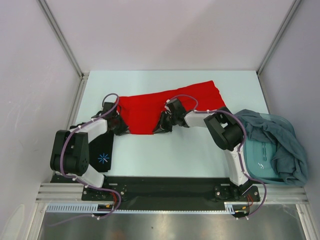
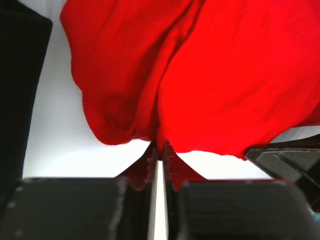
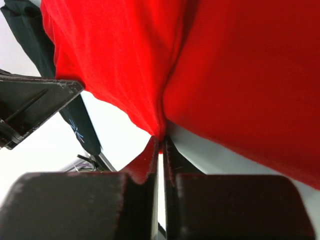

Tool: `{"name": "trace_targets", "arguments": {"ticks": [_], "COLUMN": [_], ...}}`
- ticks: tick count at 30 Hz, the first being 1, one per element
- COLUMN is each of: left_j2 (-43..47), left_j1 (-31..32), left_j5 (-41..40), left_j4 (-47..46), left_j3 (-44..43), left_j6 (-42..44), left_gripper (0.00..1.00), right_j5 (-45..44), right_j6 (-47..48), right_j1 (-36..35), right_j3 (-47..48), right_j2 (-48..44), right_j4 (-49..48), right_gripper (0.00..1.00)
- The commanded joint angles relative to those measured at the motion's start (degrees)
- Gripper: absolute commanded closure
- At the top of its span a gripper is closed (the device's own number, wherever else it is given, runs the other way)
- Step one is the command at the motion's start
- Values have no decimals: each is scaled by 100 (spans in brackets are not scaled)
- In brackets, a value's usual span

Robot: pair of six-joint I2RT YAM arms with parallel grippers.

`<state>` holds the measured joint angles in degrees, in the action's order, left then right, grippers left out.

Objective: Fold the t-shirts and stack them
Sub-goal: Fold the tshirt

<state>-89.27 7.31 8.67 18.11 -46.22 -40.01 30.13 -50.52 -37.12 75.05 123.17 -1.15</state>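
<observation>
The red t-shirt (image 1: pixel 172 103) lies spread across the middle of the table. My left gripper (image 1: pixel 121 127) is shut on its near left edge, and the left wrist view shows the red cloth (image 2: pixel 210 75) pinched at the fingertips (image 2: pixel 159 149). My right gripper (image 1: pixel 161 125) is shut on the near edge further right, and the right wrist view shows red cloth (image 3: pixel 240 75) pinched between its tips (image 3: pixel 161 140). The black t-shirt with the starburst print (image 1: pixel 103 158) lies folded at the near left, partly under the left arm. Teal-grey t-shirts (image 1: pixel 280 145) lie heaped at the right.
The teal-grey heap rests in a translucent teal tray (image 1: pixel 260 162) at the table's right edge. White enclosure walls with metal posts (image 1: pixel 60 37) stand around the table. The arms' base rail (image 1: pixel 160 187) runs along the near edge.
</observation>
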Motion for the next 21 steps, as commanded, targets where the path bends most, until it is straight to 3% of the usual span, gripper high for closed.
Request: {"name": "trace_targets", "arguments": {"ticks": [1,2,10,21], "left_j2": [94,103,419,-169], "left_j1": [-19,-19,16,16], "left_j5": [-76,-76,-119,-49], "left_j4": [-132,-123,61,-26], "left_j3": [-274,-291,-730,-1706], "left_j6": [133,177,257,371], "left_gripper": [93,100,100,100], "right_j5": [-138,-165,89,467], "right_j6": [139,191,455,412], "right_j1": [-49,-58,82,627], "right_j3": [107,133,739,2011], "right_j2": [40,14,-294,215], "right_j4": [79,97,773,1099], "right_gripper": [99,100,100,100]}}
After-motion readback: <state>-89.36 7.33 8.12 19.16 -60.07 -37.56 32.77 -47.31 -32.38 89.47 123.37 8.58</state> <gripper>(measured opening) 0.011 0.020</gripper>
